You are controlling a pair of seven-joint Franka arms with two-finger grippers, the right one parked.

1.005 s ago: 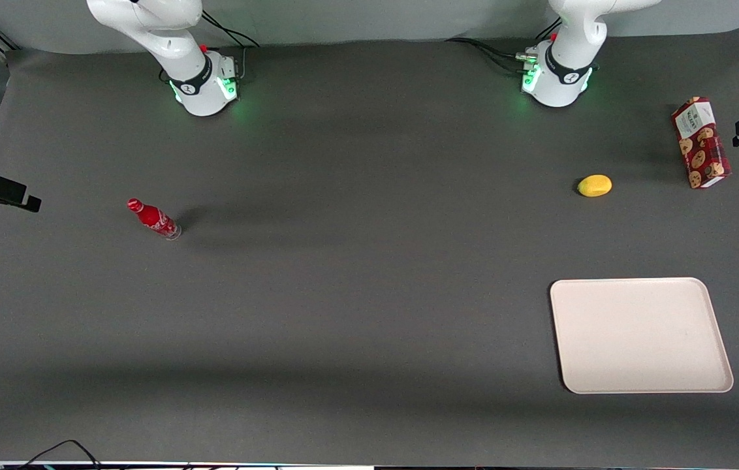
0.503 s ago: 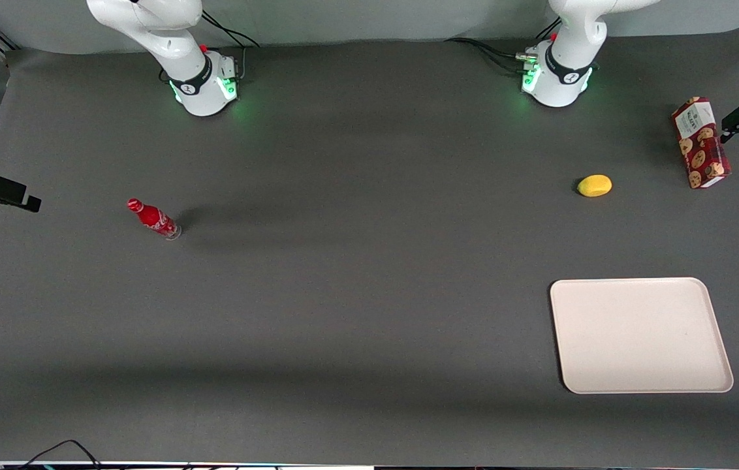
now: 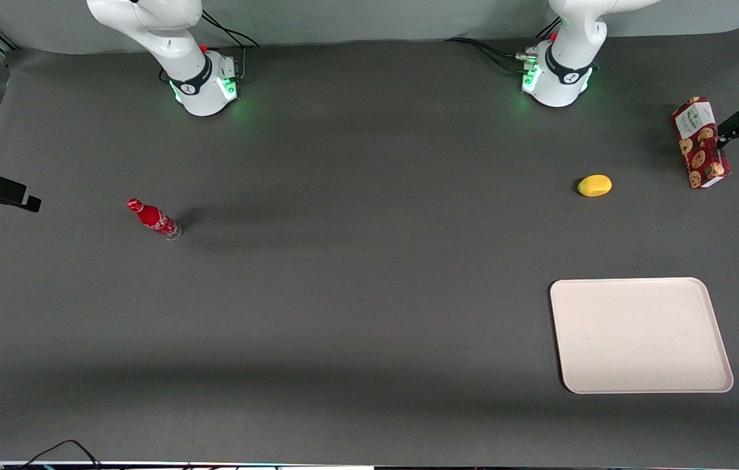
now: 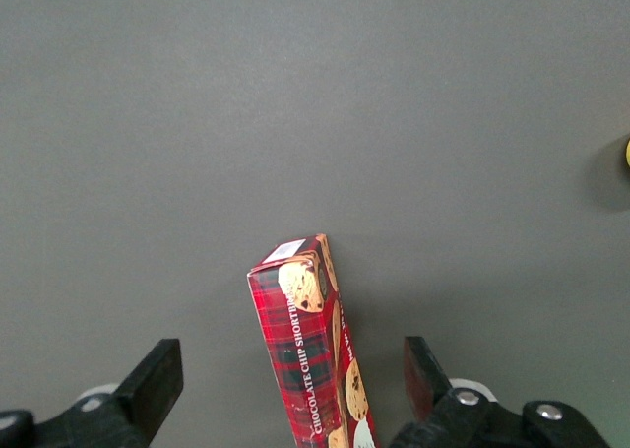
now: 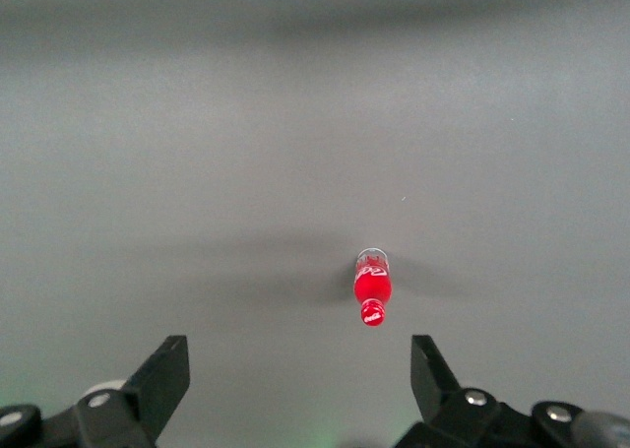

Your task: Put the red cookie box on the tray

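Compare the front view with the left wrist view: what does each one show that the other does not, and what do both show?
Only the front view shows the tray, the red bottle, the whole yellow fruit and both arm bases. Only the left wrist view shows the gripper with its fingers spread wide, open, on either side of the red cookie box. Both show the box lying on the dark table.

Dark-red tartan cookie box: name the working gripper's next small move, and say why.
Probably lower straight down. The gripper is open above the long dark-red tartan cookie box, which lies between its spread fingers on the dark grey table, not yet gripped. The cream-white rectangular tray sits nearer the front camera.
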